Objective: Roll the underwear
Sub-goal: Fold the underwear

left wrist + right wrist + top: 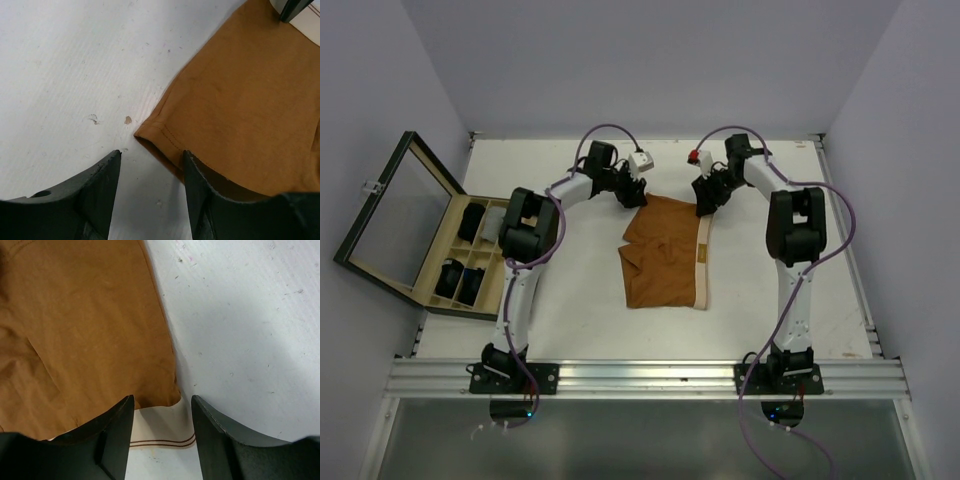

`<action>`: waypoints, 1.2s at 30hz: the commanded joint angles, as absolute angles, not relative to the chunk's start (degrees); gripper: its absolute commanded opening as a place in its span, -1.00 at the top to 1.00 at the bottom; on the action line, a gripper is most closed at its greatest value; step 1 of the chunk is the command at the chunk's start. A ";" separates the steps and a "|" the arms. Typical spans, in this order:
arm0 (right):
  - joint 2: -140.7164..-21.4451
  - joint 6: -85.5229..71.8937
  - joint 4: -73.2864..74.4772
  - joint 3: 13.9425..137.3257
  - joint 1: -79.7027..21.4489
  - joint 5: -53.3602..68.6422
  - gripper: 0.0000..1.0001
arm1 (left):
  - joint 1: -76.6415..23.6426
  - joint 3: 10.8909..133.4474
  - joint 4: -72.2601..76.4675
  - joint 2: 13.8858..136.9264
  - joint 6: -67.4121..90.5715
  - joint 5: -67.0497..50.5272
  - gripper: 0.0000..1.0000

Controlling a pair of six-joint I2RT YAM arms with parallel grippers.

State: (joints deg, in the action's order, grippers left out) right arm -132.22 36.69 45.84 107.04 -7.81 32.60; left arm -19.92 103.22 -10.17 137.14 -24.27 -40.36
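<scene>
The orange-brown underwear (665,265) lies spread flat in the middle of the table, its cream waistband (703,265) along the right side. My left gripper (638,195) is at its far left corner and stands open. In the left wrist view the gripper (151,154) has one finger over the hem of the underwear (240,100) and the other over bare table. My right gripper (703,205) is at the far right corner, also open. In the right wrist view that gripper (162,399) straddles the waistband end (160,427) of the underwear (85,325).
A compartmented wooden box (460,305) stands open at the table's left edge with its glass lid (395,205) tilted back. Black garments (470,222) sit in its compartments. Walls close in the table at the back and sides.
</scene>
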 commanded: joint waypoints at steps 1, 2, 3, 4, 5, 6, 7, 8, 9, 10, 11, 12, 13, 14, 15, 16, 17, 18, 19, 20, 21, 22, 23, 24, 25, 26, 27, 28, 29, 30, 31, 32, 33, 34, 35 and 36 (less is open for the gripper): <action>-127.88 38.58 45.62 105.56 -7.91 31.73 -0.07 | -19.42 103.35 -3.69 133.68 -28.20 -44.11 -0.13; -127.62 38.93 45.62 105.30 -7.91 30.68 -0.07 | -19.42 103.45 -3.43 133.86 -28.65 -45.17 -0.13; -127.44 39.37 45.62 104.94 -7.91 30.06 -0.07 | -19.42 103.36 -3.17 133.94 -29.00 -45.70 -0.13; -127.35 39.55 45.62 104.77 -7.91 29.62 -0.08 | -19.42 103.45 -2.47 134.21 -29.70 -46.49 -0.13; -127.18 39.64 44.92 104.50 -7.82 28.75 -0.10 | -19.42 103.45 -2.20 134.21 -29.97 -46.84 -0.14; -126.83 39.46 44.65 104.15 -7.74 28.65 -0.12 | -19.51 103.45 -1.85 134.30 -30.32 -47.19 -0.14; -126.57 39.46 44.47 103.98 -7.56 28.57 -0.14 | -19.51 103.45 -1.67 134.47 -30.76 -47.72 -0.14; -126.48 39.29 44.12 103.89 -7.47 28.48 -0.15 | -19.51 103.71 -1.67 134.65 -31.11 -47.90 -0.12; -126.39 39.29 44.12 103.97 -7.38 28.48 -0.14 | -19.69 103.97 -2.02 134.91 -31.98 -48.07 -0.11; -126.30 39.46 44.12 103.97 -7.47 28.39 -0.14 | -19.77 104.15 -2.28 135.17 -32.43 -48.42 -0.10; -126.30 39.64 44.12 103.97 -7.30 28.30 -0.14 | -19.86 104.50 -2.46 135.44 -32.78 -48.51 -0.07; -126.21 39.99 44.12 103.89 -7.29 28.39 -0.13 | -19.95 104.76 -3.24 135.61 -33.22 -48.78 -0.07; -126.04 40.16 44.12 103.89 -7.29 28.39 -0.13 | -20.04 105.03 -3.51 136.05 -34.09 -48.95 -0.07; -126.04 40.25 44.21 103.89 -7.29 28.48 -0.13 | -20.13 105.12 -3.69 136.14 -34.54 -48.87 -0.07; -125.95 40.78 44.30 103.71 -7.29 28.56 -0.11 | -20.47 105.03 -4.13 136.23 -35.06 -48.78 -0.06; -125.77 41.13 44.47 103.54 -7.29 28.83 -0.09 | -20.65 105.12 -4.30 136.32 -36.20 -48.34 -0.06; -125.86 41.92 44.99 103.45 -7.29 29.09 -0.08 | -21.00 105.12 -4.65 136.41 -36.73 -48.08 -0.05; -125.95 42.18 45.35 103.62 -7.38 29.09 -0.05 | -21.18 105.03 -5.01 136.49 -37.78 -47.90 -0.04; -126.12 42.36 45.61 103.71 -7.30 29.00 -0.02 | -21.44 105.12 -5.18 136.67 -38.23 -47.73 -0.03; -126.30 42.71 45.96 103.71 -7.29 29.00 0.01 | -21.53 105.12 -5.27 136.67 -38.58 -47.55 0.00; -126.47 43.41 46.05 103.54 -7.29 29.09 0.04 | -21.88 105.12 -5.27 136.84 -39.02 -47.37 0.01; -126.39 43.68 46.05 103.36 -7.29 29.09 0.11 | -21.97 105.20 -5.27 137.02 -39.20 -47.37 0.04; -126.47 43.77 46.14 103.27 -7.29 29.09 0.16 | -22.06 105.21 -5.36 137.02 -39.37 -47.20 0.10; -126.47 44.20 46.06 103.10 -7.29 29.09 0.22 | -22.23 105.21 -5.27 137.11 -39.64 -47.11 0.13; -126.47 44.38 46.14 103.01 -7.29 29.18 0.31 | -22.24 105.21 -5.36 137.28 -40.16 -46.67 0.16; -126.91 44.65 46.32 103.09 -7.29 29.09 0.34 | -22.41 105.29 -5.62 137.20 -40.69 -46.32 0.26; -127.00 45.00 46.23 103.18 -7.38 29.00 0.36 | -22.59 105.29 -6.32 137.28 -41.22 -46.32 0.29; -127.18 45.09 46.32 103.27 -7.30 28.92 0.36 | -22.59 105.47 -6.94 137.29 -42.44 -46.32 0.31; -127.26 45.61 47.19 103.53 -7.29 28.92 0.36 | -22.59 105.82 -7.73 137.37 -43.06 -46.23 0.32; -127.53 45.70 47.37 103.80 -7.29 28.92 0.31 | -22.59 105.91 -8.87 137.37 -44.02 -46.23 0.31; -127.62 45.70 47.37 103.80 -7.29 28.83 0.26 | -22.59 105.73 -9.05 137.29 -44.21 -45.80 0.28; -127.62 45.88 47.46 103.80 -7.29 28.74 0.22 | -22.59 104.95 -8.97 137.02 -44.38 -45.70 0.20; -127.53 45.88 47.46 103.71 -7.29 28.74 0.15 | -22.59 104.51 -8.70 136.50 -44.91 -45.62 0.17; -127.53 45.88 47.46 103.62 -7.29 28.74 0.15 | -22.59 103.98 -8.53 136.32 -44.91 -45.18 0.15; -127.53 46.14 47.55 103.54 -7.38 28.74 0.14 | -22.59 103.45 -8.35 136.14 -45.00 -45.00 0.15; -127.44 46.32 47.64 103.36 -7.38 28.91 0.17 | -22.59 103.27 -8.35 136.14 -45.17 -44.65 0.14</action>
